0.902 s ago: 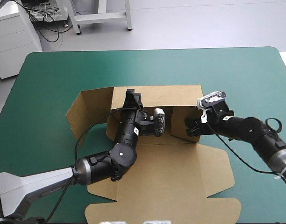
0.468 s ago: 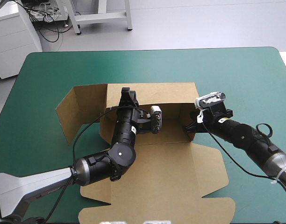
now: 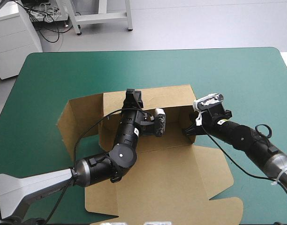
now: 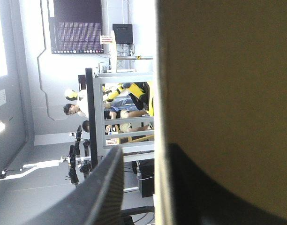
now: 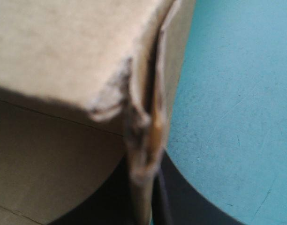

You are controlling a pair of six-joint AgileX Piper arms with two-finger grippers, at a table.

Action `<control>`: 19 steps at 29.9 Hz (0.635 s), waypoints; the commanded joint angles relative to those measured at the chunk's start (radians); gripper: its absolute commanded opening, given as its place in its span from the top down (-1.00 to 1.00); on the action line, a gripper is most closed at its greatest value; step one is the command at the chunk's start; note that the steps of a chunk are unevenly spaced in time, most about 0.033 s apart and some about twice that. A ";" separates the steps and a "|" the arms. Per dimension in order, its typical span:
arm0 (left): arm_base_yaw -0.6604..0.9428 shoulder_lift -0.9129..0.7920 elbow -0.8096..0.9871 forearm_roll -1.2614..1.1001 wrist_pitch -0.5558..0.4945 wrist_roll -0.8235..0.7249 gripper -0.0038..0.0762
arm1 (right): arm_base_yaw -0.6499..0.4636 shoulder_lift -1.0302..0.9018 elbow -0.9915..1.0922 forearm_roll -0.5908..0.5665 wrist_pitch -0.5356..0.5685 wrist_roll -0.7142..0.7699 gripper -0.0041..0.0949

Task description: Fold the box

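Since just before, the box (image 3: 171,173) has turned a little on the tabletop (image 3: 237,70) and slid toward the near edge. The top edge of its back wall now runs slanted. It sits in the middle of the tabletop, with back and side walls up and the front flap flat. My left tool (image 3: 132,94) is opening at the top of the back wall. My right tool (image 3: 189,128) pinches the right side wall at its corner, where the edge looks a bit crushed. I think the board is light and stiff, but it bends at the creases and dents easily. I would hold wall edges close to a crease and pinch softly.
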 commanded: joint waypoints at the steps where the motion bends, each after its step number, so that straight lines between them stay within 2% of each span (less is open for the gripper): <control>1: -0.005 -0.039 -0.029 0.103 0.021 -0.023 -0.20 | 0.006 -0.028 -0.029 0.009 -0.042 -0.013 0.93; 3: -0.005 -0.039 -0.029 0.103 0.021 -0.023 -0.29 | 0.006 -0.026 -0.029 0.009 -0.063 -0.013 0.93; 8: -0.012 -0.039 -0.029 0.103 0.033 -0.023 -0.29 | 0.004 -0.019 -0.029 0.009 -0.146 -0.001 0.93; 11: -0.046 -0.039 -0.029 0.103 0.079 -0.023 -0.29 | 0.004 0.008 -0.037 0.009 -0.187 0.004 0.93; 19: -0.155 -0.039 -0.029 0.103 0.151 -0.023 -0.29 | -0.031 0.141 -0.159 0.009 -0.184 0.002 0.93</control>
